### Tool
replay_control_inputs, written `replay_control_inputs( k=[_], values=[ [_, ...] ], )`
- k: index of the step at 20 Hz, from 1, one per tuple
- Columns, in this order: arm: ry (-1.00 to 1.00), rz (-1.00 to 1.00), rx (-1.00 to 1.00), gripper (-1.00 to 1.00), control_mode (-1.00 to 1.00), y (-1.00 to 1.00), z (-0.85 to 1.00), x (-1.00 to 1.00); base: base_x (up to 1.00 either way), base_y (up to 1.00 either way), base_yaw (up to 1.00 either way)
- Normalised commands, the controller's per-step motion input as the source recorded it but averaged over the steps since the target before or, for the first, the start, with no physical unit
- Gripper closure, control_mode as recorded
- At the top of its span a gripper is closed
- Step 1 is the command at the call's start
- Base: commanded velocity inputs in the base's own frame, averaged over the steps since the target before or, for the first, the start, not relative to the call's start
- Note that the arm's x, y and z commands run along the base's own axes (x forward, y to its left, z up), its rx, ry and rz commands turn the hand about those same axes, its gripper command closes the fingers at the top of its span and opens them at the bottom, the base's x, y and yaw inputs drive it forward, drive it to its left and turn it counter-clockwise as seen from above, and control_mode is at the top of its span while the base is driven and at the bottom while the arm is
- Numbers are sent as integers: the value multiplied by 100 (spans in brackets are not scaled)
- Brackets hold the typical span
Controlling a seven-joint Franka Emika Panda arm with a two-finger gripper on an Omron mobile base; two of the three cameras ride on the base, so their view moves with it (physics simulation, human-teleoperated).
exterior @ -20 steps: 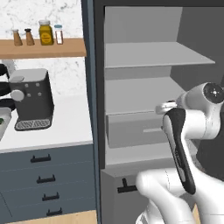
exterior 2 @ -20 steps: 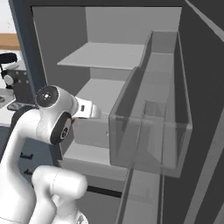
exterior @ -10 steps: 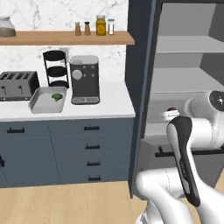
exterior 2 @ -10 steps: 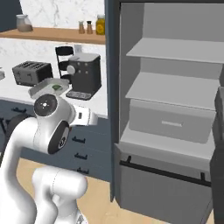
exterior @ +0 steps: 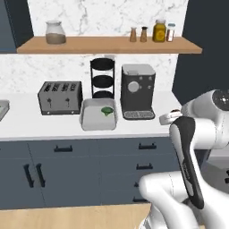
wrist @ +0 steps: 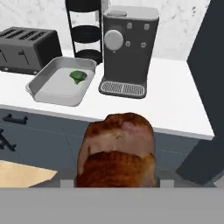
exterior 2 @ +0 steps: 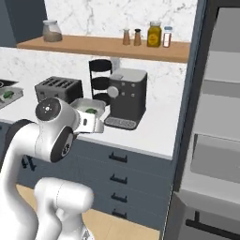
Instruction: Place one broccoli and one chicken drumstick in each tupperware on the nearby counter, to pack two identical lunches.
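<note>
Pincer [wrist: 117, 177] pinching chicken drumstick [wrist: 117, 151] at lower centre, tupperware [wrist: 61, 82] with broccoli [wrist: 78, 77] on tabletop [wrist: 175, 100] upper left.

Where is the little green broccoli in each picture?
Left base view: the broccoli lies in the grey tupperware, middle of the picture.
Right base view: the broccoli peeks out of the tupperware, just behind the robot's arm.
Hand view: the broccoli is upper left, in the tupperware.
Shared landmark: the coffee machine beside the tupperware.

no text, label, brand or number can be read on anything here.
</note>
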Motion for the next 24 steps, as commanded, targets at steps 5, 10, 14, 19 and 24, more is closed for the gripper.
replay_control_inputs(
  k=[5, 10, 14, 19, 24],
  values=[
    [0, 0, 0, 100, 100, 0, 0, 0, 100, 100, 1],
    [0, 0, 0, 100, 100, 0, 0, 0, 100, 87, -1],
    [1, -7, -3, 100, -100, -2, -25, 14, 32, 7, -7],
    [14, -2, 0, 100, -100, -37, -57, 4, 0, 0, 0],
    [25, 6, 0, 100, -100, -22, -55, 0, 0, 0, 0]
  ],
)
